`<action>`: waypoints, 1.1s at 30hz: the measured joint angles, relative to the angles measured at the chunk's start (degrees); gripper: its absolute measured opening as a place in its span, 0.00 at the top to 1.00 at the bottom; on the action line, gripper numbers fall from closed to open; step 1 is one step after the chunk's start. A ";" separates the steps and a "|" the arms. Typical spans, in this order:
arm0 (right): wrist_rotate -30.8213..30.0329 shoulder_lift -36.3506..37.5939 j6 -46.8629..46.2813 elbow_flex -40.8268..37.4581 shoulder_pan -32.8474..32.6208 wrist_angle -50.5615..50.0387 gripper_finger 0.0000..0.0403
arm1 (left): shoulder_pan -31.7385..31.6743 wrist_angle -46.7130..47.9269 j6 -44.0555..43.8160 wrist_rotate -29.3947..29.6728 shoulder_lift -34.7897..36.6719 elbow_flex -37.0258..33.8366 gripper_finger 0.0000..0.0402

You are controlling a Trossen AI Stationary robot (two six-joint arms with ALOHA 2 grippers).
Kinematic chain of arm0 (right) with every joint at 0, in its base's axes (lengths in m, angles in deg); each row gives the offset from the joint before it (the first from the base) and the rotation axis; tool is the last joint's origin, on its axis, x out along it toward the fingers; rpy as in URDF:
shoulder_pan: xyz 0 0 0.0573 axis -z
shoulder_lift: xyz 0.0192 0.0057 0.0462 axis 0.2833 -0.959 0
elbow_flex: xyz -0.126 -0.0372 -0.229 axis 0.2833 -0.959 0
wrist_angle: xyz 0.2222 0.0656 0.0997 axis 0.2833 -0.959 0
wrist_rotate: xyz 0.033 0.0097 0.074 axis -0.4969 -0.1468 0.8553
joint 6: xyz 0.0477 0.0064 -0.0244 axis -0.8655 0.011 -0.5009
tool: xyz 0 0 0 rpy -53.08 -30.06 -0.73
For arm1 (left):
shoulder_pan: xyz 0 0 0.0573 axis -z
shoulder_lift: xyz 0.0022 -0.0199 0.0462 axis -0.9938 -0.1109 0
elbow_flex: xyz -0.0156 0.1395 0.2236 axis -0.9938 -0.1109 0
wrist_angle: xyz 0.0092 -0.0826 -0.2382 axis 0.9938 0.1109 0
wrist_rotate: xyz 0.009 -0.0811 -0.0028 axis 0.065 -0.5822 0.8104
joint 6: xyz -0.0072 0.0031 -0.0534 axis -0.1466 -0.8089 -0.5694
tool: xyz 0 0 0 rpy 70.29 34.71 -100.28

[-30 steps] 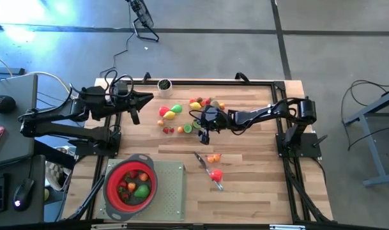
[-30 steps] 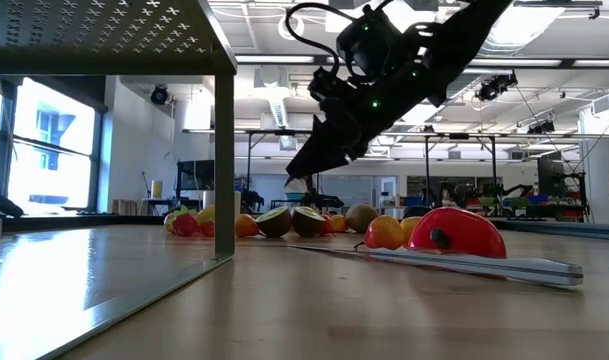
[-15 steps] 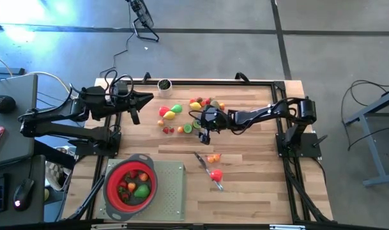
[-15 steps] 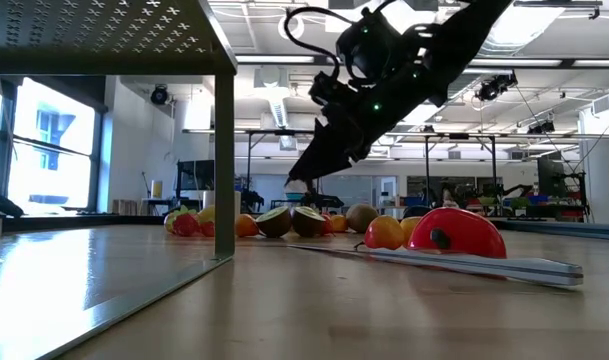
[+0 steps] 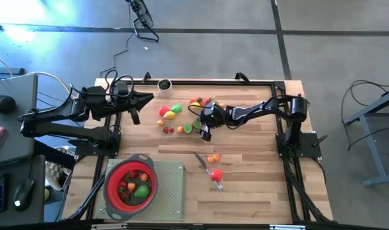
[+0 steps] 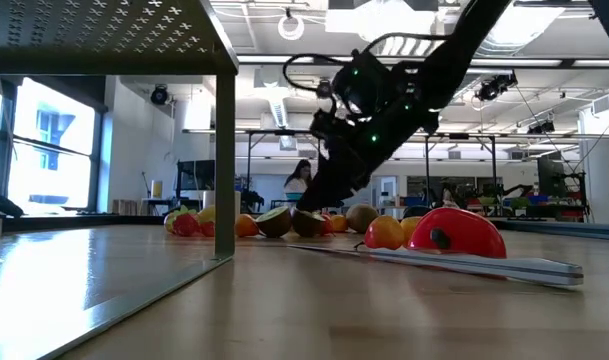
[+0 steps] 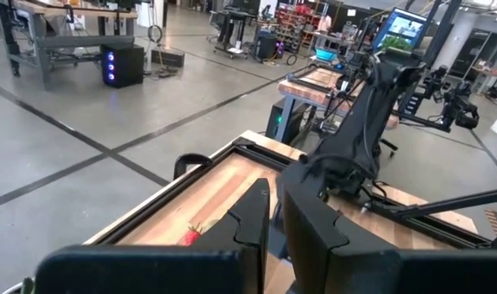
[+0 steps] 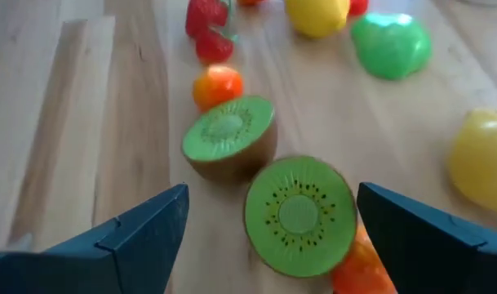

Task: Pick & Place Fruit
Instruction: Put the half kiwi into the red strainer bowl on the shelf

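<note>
Between the wide-open fingers of the right gripper (image 8: 268,216) lies a cut kiwi half (image 8: 299,214), green face up, on the table (image 5: 245,185). Another half (image 8: 229,136) sits just beyond. The left gripper (image 7: 274,214) is closed.

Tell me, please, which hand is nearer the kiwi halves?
Right. The right hand hangs open over the kiwi halves; the left hand waits shut, well off toward the table's left.

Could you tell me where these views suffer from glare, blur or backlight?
High view: blue-white glare on the floor at upper left. Low view: bright windows and ceiling lights silhouette the right gripper. Right wrist view: the nearer kiwi half looks slightly soft.
</note>
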 joint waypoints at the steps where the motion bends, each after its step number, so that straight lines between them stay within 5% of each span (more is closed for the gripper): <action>1: 0.03 -0.70 0.62 0.00 -0.01 0.14 0.14 | 0.02 0.00 -0.12 0.00 0.00 0.00 0.92; 17: -2.41 -3.43 1.22 0.02 -0.42 3.74 0.16 | 0.00 0.20 -1.13 -0.15 0.00 0.00 0.92; 33: 0.65 -1.42 0.74 -0.05 -0.43 2.30 0.45 | 0.02 0.46 -1.12 -0.11 0.00 0.00 0.92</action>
